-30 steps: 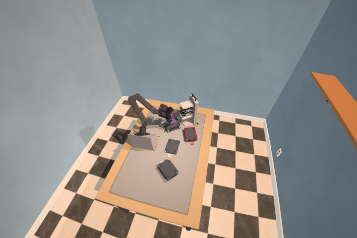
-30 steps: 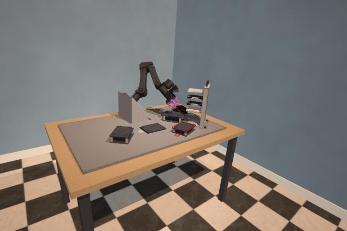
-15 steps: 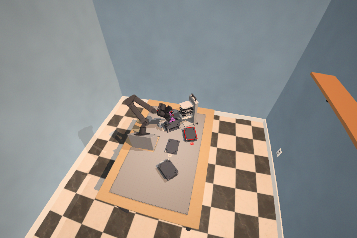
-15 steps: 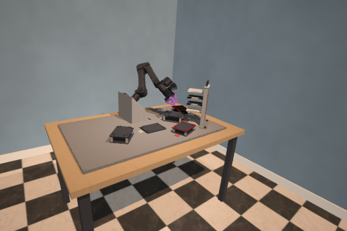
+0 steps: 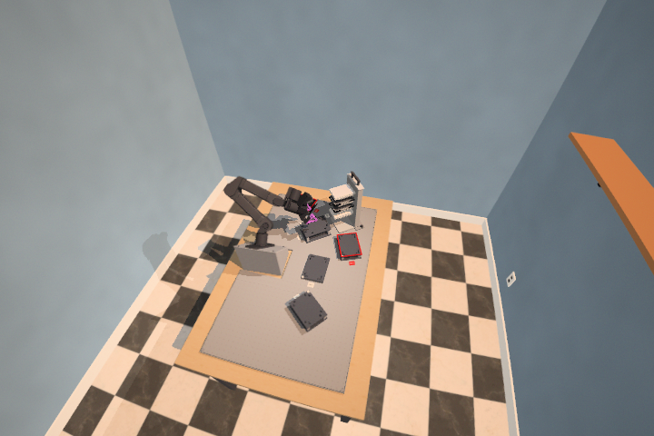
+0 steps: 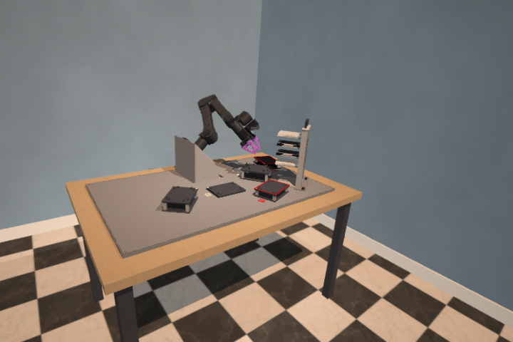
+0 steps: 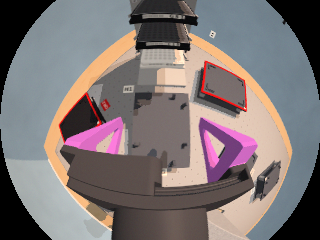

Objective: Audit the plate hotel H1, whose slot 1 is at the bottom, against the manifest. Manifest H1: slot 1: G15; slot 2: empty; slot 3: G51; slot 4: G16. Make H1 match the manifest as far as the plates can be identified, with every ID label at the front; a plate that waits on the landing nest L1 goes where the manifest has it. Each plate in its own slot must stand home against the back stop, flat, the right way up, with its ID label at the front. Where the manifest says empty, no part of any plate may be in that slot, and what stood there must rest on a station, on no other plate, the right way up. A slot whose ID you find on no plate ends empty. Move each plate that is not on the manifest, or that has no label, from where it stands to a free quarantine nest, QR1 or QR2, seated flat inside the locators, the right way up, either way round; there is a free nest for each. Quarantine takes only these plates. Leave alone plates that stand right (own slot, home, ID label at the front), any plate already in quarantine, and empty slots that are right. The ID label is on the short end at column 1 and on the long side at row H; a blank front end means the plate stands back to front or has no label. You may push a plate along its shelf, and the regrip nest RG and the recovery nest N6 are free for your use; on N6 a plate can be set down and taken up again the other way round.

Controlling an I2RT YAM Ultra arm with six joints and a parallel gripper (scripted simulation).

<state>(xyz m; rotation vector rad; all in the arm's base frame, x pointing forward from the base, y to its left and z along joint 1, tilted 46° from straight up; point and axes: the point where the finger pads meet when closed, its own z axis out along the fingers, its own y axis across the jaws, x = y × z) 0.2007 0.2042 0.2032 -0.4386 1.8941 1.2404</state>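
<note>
Blue-grey walls and a checkered floor surround a wooden table topped with a grey mat. Near the table's far right corner stands the plate rack, a grey post with four shelves. A pale plate sits in the top shelf, two dark plates fill the middle shelves, and another pale plate lies in the bottom one. Just left of the rack, the gripper hangs above a raised dark nest, its purple fingers spread wide and holding nothing. In front of the rack sits a red-edged nest; a second red-edged nest lies behind the gripper. Well left of the rack, a flat dark pad and another raised nest rest on the mat.
</note>
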